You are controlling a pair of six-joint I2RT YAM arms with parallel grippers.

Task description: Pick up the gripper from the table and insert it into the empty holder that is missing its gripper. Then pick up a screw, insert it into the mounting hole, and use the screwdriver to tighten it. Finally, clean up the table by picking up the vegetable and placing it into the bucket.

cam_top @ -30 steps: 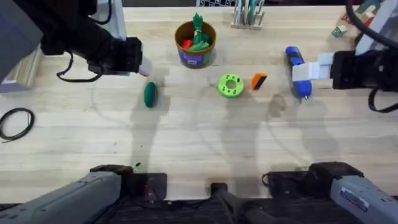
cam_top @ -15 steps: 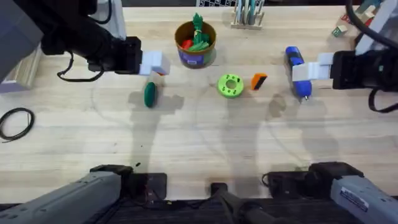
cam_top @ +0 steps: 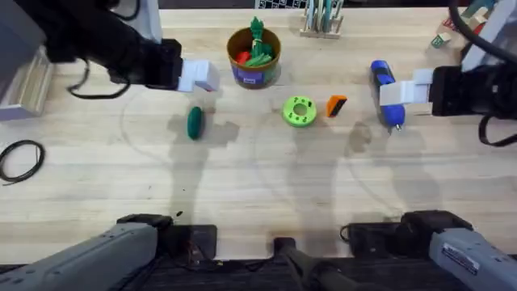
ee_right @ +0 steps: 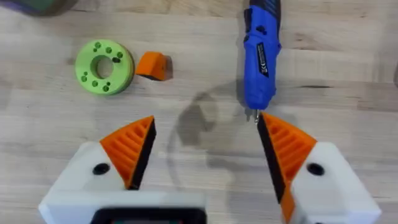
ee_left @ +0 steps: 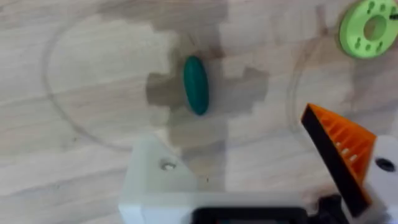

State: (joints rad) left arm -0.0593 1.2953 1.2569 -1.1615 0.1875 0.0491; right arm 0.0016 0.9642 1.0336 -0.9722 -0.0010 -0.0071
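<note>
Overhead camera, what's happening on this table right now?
Nothing is held. The left gripper, one side a plain white holder lacking its orange finger, hangs beyond the green vegetable, beside the bucket. The right gripper is open above the blue screwdriver. The loose orange gripper finger lies beside the green disc, not yet picked up.

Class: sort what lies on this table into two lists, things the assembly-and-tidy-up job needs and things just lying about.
Needed: orange finger, screwdriver, green disc, empty holder, green vegetable, bucket.

Lying about: black cable, rack at the far edge.
</note>
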